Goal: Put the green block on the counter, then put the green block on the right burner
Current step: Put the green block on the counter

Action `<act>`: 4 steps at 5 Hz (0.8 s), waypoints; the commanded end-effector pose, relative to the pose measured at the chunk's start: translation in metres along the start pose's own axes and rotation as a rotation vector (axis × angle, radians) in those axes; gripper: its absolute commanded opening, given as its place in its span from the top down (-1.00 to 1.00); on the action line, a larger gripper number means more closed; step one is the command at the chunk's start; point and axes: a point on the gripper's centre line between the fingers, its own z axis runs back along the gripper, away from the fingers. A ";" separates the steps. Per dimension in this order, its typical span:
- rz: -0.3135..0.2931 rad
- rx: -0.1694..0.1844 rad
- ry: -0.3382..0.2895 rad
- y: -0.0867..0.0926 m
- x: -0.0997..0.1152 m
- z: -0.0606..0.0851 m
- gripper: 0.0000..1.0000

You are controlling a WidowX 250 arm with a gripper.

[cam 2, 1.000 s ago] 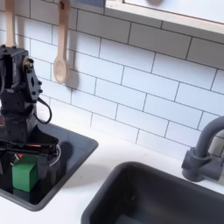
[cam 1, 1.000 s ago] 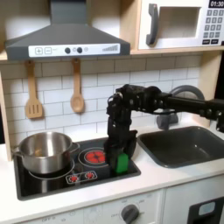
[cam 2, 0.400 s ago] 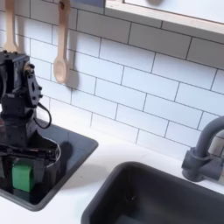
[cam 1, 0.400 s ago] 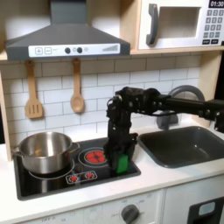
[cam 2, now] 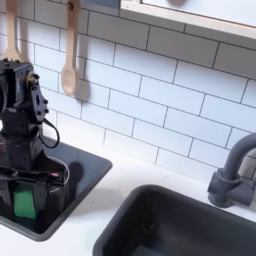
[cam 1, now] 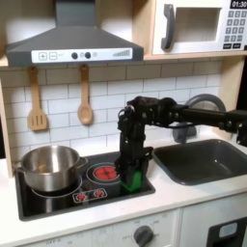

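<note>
The green block (cam 1: 135,179) is low over the right end of the black hob (cam 1: 58,201), just right of the right burner (cam 1: 102,172). My gripper (cam 1: 133,176) points straight down and is shut on the block, a finger on each side. The second exterior view shows the block (cam 2: 22,203) between the dark fingers (cam 2: 46,192), close to or touching the hob surface (cam 2: 85,172); I cannot tell which. The pale counter (cam 1: 183,195) runs along the hob's front and right.
A steel pot (cam 1: 50,166) covers the left burner. The dark sink (cam 1: 200,159) lies right of the hob, with a grey faucet (cam 2: 232,178) behind it. A wooden spatula (cam 1: 37,108) and spoon (cam 1: 85,104) hang on the tiled wall.
The gripper has gone down slightly and closed on the green block. The rest of the scene is unchanged.
</note>
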 end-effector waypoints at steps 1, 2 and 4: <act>-0.002 -0.078 -0.007 -0.014 0.012 0.005 1.00; -0.001 -0.106 -0.026 -0.023 0.028 0.008 1.00; 0.048 -0.085 -0.031 -0.016 0.058 -0.006 1.00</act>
